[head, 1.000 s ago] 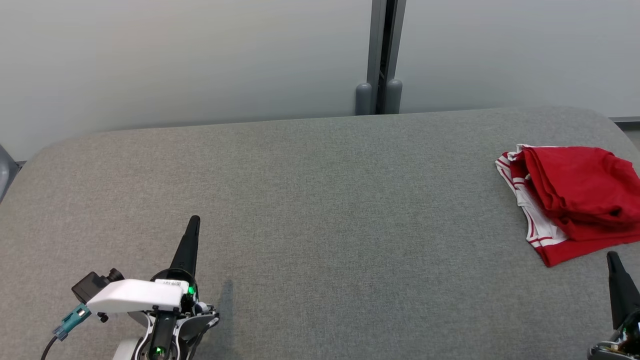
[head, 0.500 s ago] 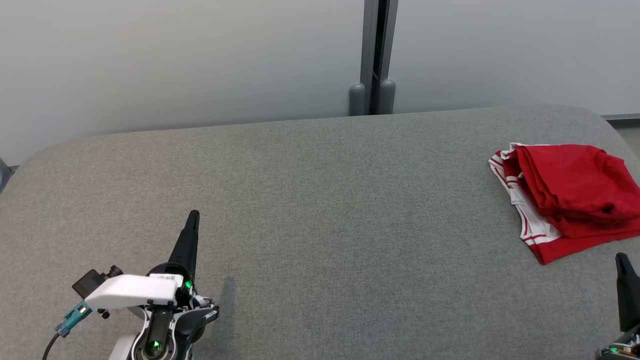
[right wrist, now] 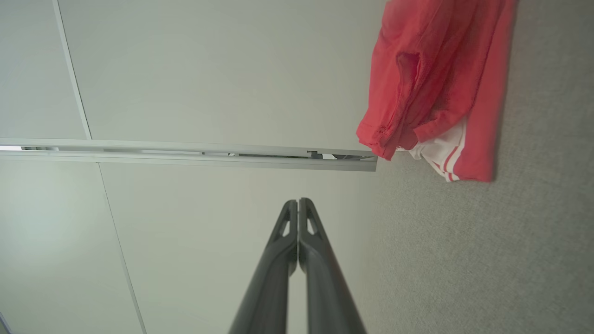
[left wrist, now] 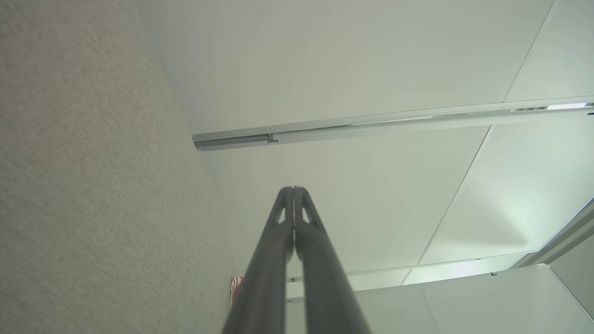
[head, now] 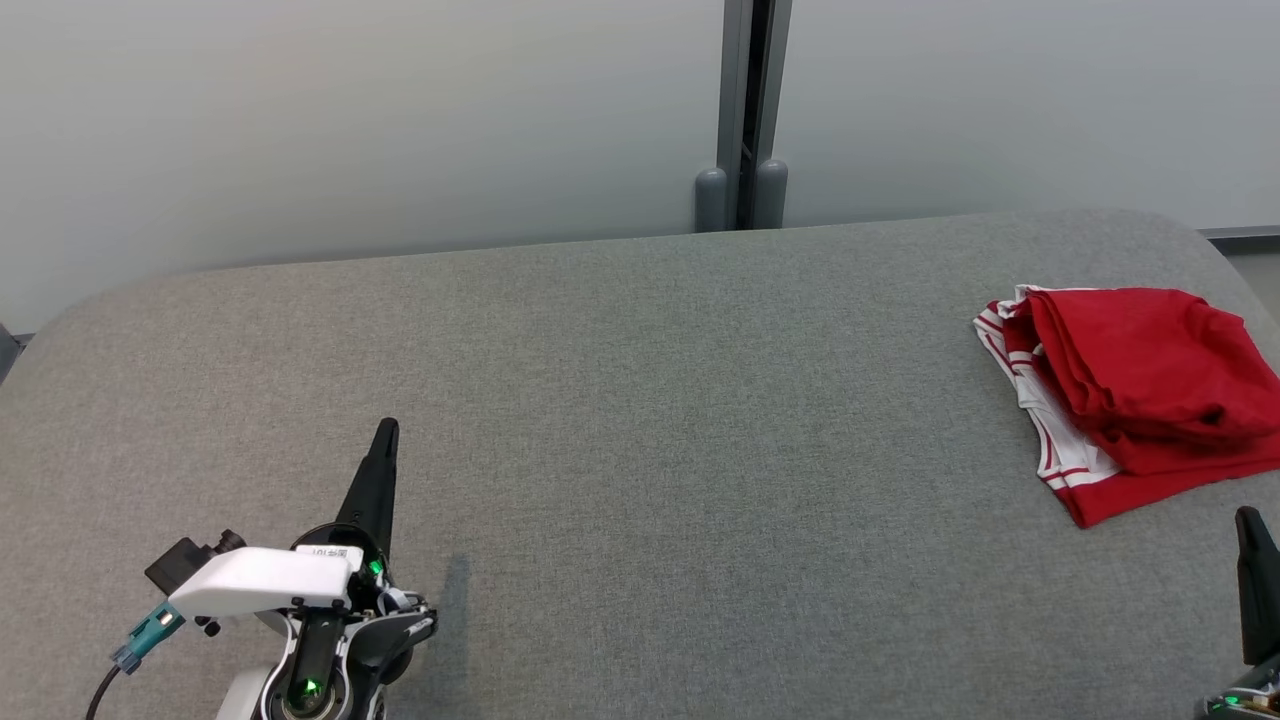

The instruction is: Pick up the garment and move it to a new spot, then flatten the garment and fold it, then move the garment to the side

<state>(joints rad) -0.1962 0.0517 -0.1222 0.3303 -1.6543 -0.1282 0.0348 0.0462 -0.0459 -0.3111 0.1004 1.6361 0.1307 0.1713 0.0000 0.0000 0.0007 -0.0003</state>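
Both the left gripper (head: pixel 386 432) and right gripper (head: pixel 1248 518) sit pinched shut, empty, clear of the folded red garment (head: pixel 1140 370) at frame right on the grey table (head: pixel 640 450).

The left claw (head: pixel 386 432) has long dark tapered fingers (head: pixel 370 495), a white cover (head: pixel 262 583), a teal plug (head: pixel 143 638) on a black cable (head: pixel 98 695) and green lights (head: pixel 300 687).

Garment (head: pixel 1130 395) on table's (head: pixel 640 420) right end

grey table (head: pixel 640 420), pale wall panels (head: pixel 350 120), post (head: pixel 742 110)
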